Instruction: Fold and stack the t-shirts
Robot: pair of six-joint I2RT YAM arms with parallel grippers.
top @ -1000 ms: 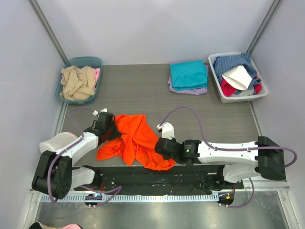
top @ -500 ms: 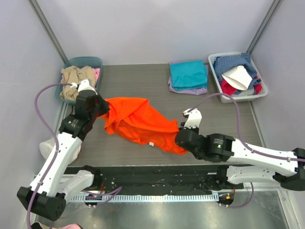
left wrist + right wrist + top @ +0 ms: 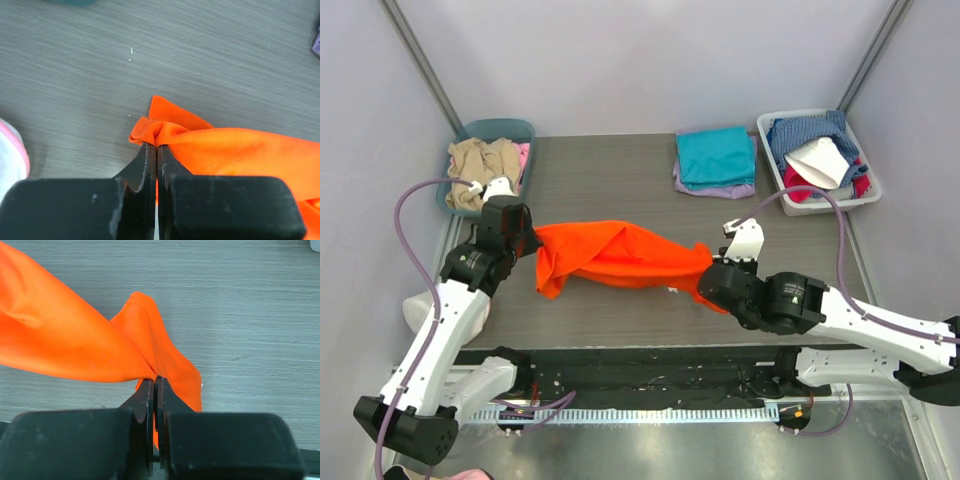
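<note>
The bright orange t-shirt (image 3: pixel 615 255) hangs stretched between both arms above the middle of the table. My left gripper (image 3: pixel 532 243) is shut on its left end, where the cloth (image 3: pixel 200 140) bunches at the fingertips (image 3: pixel 149 150). At the shirt's right end my right gripper (image 3: pixel 708 280) is shut too, pinching the fabric (image 3: pixel 75 345) at the tips. A folded teal t-shirt (image 3: pixel 716 155) lies on a folded lavender one (image 3: pixel 718 188) at the back right.
A teal basket (image 3: pixel 510 130) at the back left holds beige and pink clothes. A white bin (image 3: pixel 775 160) at the back right holds blue, white and red clothes. Grey walls close in the table (image 3: pixel 610 180).
Both arms lifted the orange t-shirt from a crumpled heap near the front and pulled it apart. The left gripper rose toward the back left and the right gripper moved right.
</note>
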